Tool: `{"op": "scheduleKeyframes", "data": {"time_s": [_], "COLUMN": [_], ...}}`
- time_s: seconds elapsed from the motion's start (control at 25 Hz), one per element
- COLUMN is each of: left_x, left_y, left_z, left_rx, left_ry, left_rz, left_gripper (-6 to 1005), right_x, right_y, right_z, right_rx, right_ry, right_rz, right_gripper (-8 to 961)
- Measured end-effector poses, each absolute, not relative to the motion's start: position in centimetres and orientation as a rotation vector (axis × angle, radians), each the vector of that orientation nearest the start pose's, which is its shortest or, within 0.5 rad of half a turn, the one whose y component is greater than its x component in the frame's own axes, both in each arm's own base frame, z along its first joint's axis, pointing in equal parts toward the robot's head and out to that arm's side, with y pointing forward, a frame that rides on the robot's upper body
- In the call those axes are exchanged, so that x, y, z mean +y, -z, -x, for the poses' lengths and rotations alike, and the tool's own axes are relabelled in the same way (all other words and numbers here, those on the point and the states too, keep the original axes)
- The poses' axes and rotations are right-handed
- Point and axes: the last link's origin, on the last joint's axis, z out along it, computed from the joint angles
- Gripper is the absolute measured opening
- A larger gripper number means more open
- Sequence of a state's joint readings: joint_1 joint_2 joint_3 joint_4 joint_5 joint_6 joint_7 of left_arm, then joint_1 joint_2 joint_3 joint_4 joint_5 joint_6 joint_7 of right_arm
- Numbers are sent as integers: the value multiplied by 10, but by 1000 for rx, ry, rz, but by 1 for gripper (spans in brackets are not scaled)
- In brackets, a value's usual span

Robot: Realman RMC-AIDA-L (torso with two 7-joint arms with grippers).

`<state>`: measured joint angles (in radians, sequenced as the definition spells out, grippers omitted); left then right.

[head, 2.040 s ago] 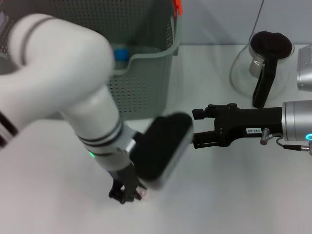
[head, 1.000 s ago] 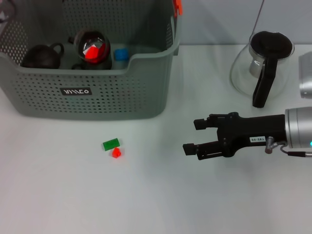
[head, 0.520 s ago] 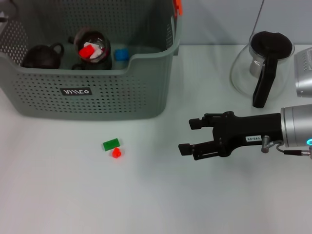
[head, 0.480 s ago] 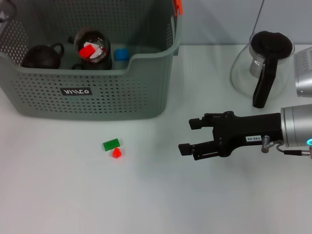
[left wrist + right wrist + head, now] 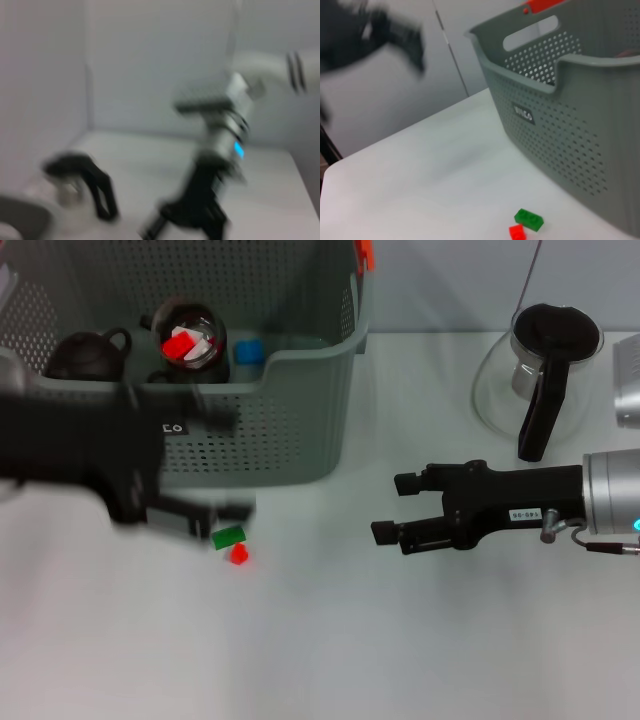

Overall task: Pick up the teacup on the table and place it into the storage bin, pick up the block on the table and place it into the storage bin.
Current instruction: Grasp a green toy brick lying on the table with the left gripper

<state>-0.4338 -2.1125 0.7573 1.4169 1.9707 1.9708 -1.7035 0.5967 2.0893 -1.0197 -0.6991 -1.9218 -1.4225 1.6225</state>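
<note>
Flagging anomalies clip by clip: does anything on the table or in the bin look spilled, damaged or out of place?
Nothing looks spilled or damaged. The green block and small red block lie loose on the table before the storage bin, not yet binned. The left gripper is high above them; the right gripper hangs open.

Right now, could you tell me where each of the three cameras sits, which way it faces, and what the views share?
Head view: from the robot's head, looking down on the table; shows the storage bin, green block, red block, both arms; the left gripper is high above the blocks.
Left wrist view: on the left arm, facing across the table at the right gripper and glass pot.
Right wrist view: on the right arm, facing the bin, both blocks, the left arm; its own fingers unseen.
Shared: bin and blocks, in head and right wrist views.
</note>
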Motion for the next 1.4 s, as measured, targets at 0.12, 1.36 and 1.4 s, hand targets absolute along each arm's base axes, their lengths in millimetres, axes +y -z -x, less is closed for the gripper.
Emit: {"op": "scheduleKeyframes", "data": {"time_s": [0.12,1.36,1.4], "left_x": [286,353,353], "left_y": [-63,8,9], "left_z": [199,226,227], "left_rx": [-217,-194,-191], "left_ry": [320,-403,-412], "left_rz": [3003,2845,2841], "left_gripper": [917,921,921], "right_x": [347,342,341], "right_y": [39,44,45], "right_z": [-219,-233,-233], "right_rx": [725,810,813], "right_ry": [-555,-547,-546], "right_rz": [2874,2849,2849], "right_gripper": [916,914,914]}}
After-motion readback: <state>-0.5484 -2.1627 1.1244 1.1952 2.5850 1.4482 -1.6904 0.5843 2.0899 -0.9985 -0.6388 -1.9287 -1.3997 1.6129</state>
